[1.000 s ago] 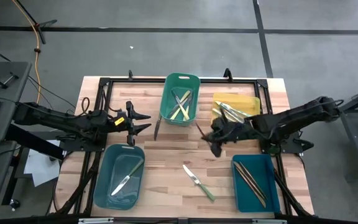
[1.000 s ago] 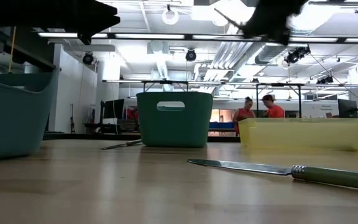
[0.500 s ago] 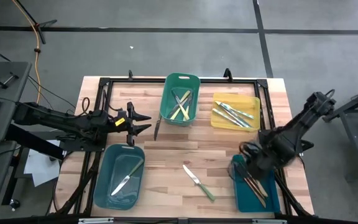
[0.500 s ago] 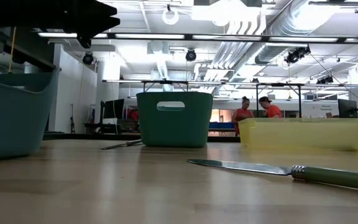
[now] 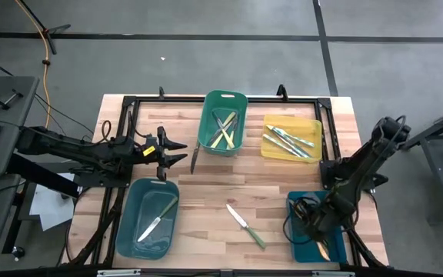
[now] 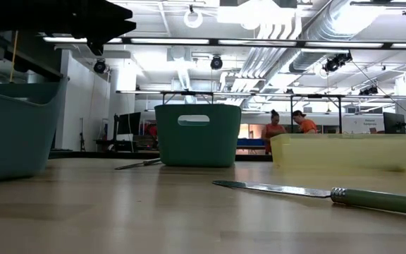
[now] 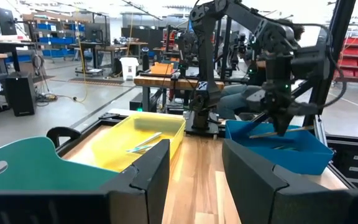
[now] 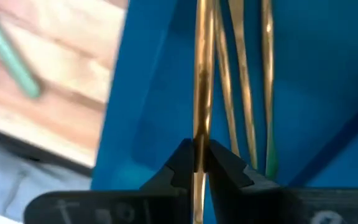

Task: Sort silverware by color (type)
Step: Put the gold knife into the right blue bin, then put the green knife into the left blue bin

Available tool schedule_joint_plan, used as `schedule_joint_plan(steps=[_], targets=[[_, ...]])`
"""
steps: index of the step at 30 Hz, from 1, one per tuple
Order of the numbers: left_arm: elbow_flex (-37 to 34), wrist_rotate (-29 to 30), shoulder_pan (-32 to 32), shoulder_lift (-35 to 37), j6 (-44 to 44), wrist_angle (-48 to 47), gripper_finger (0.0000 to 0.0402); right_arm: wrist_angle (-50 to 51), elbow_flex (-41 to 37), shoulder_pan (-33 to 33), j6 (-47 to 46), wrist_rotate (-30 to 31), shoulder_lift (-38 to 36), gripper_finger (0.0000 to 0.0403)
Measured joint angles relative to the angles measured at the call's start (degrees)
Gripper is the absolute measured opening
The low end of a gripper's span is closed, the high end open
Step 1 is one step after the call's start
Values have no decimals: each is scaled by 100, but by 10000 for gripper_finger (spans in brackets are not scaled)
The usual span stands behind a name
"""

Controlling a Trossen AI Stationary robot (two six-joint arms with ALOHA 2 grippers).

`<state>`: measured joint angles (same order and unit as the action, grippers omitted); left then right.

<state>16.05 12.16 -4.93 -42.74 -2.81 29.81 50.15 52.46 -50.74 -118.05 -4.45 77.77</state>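
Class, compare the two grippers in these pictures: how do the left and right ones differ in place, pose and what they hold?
The left gripper hovers beside the green bin, while the right gripper is down over the blue bin. The left gripper's fingers stand apart and empty; the right gripper is shut on a brown-handled utensil. Both are dark and two-fingered.

Industrial robotics lab: exposed ceiling ducts [image 6: 287,32], storage shelving [image 7: 73,34], concrete floor [image 5: 206,54].
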Motion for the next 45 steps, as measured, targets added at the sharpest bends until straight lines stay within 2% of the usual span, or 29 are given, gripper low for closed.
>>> schedule_joint_plan(steps=[14, 21, 28, 34, 37, 40, 43, 45], targets=[[0, -2, 4, 0, 1, -71, 140, -225, -660, 23, -51, 13, 108, 22], [0, -2, 4, 1, 88, -114, 140, -218, -661, 22, -152, 17, 108, 64], [0, -2, 4, 1, 90, -114, 140, -213, -644, 24, 146, -33, 94, 71], [0, 0, 4, 0, 96, -121, 140, -5, -119, 24, 738, -151, -50, 72], [0, 0, 4, 0, 111, -121, 140, 154, 354, 22, 982, 496, -148, 73], [0, 30, 4, 1, 111, -123, 140, -76, 794, 24, 1504, 1977, -152, 73], [0, 35, 4, 2, 111, -123, 140, -1102, 903, 141, 2598, 3460, -130, 73], [0, 37, 4, 1, 111, -123, 140, -2139, 810, 341, 3583, 3745, -113, 74]])
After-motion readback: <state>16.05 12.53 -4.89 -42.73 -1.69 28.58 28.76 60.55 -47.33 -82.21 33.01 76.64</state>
